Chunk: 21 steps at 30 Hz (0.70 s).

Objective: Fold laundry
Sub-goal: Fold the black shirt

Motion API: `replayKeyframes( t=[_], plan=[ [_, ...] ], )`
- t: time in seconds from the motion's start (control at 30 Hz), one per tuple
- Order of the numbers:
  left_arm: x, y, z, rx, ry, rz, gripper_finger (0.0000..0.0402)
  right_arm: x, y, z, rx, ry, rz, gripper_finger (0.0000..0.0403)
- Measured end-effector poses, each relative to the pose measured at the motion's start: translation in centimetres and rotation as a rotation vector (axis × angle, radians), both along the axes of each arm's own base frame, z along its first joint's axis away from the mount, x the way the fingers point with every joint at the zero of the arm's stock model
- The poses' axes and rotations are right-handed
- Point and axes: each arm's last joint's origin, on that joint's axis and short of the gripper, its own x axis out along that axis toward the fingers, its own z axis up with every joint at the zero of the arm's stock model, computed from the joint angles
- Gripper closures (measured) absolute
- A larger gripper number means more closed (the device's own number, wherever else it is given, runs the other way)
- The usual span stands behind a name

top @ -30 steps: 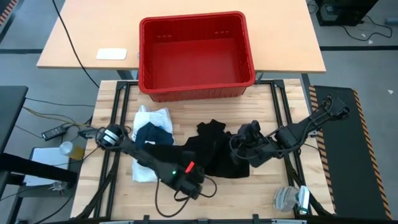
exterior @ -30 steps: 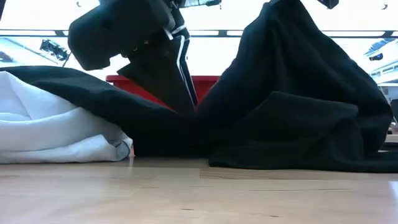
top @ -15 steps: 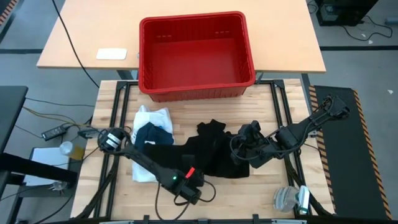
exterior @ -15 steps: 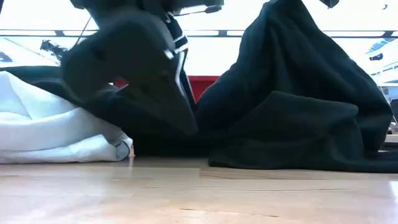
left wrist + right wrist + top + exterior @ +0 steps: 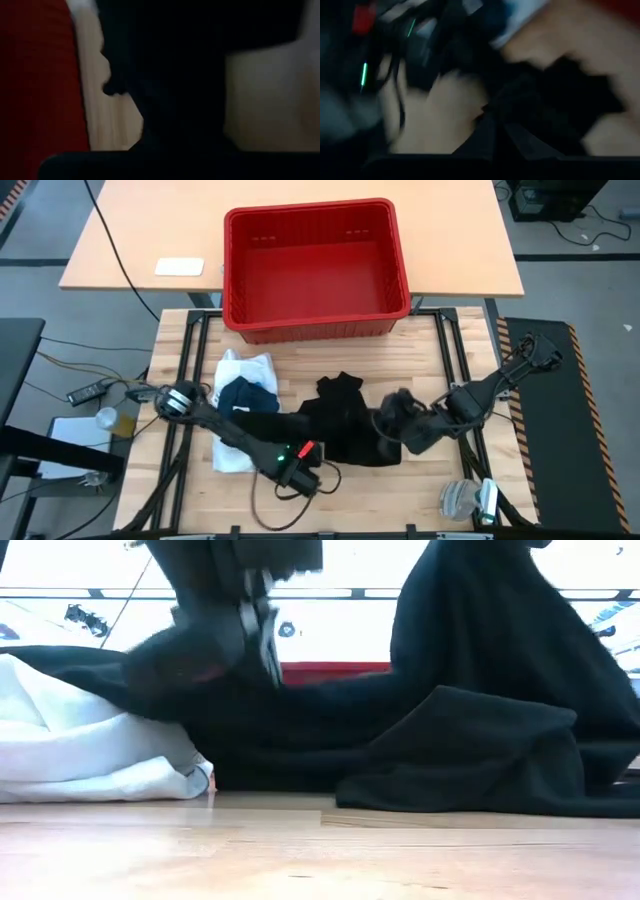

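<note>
Both claws closed on the black garment, mid-counter

We have the left claw [image 5: 318, 463] shut at the near edge of the black garment [image 5: 345, 425] and the right claw [image 5: 395, 418] pinched closed on its other side, lifting a peak of cloth; we judge this pairing is meant to spread it for a fold. The garment lies crumpled and dark on the counter [image 5: 440, 350], touching the white shirt [image 5: 245, 370] and blue piece [image 5: 240, 393], below the red crate [image 5: 315, 265].

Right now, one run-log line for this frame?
phase: fold laundry | left tool: shut on large black cloth garment, near edge | right tool: shut on same garment, right side | white cloth shirt: left, untouched
</note>
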Motion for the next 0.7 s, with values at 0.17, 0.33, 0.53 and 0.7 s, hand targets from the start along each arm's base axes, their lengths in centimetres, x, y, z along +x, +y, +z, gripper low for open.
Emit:
replayKeyframes(
  t=[0.17, 0.33, 0.53, 0.7],
  plan=[
    [-3.6, -1.1, 6.7, -0.133, -0.059, -0.100, 0.0396, -1.1, 2.9, 0.4, 0.075, 0.026, 0.362, 0.0383],
    [-7.9, 0.9, 12.7, -0.315, -0.077, -0.101, 0.0397, -2.6, 5.0, 0.9, 0.043, 0.006, 0.616, 0.0384],
    [-11.1, 2.8, 15.1, -0.340, -0.039, -0.063, 0.0395, -4.5, 4.4, 1.8, -0.004, -0.029, 0.473, 0.0388],
    [-11.2, 2.8, 15.2, -0.356, -0.004, -0.101, 0.0395, -5.2, 3.3, 1.9, -0.060, -0.030, 0.276, 0.0386]
  ],
)
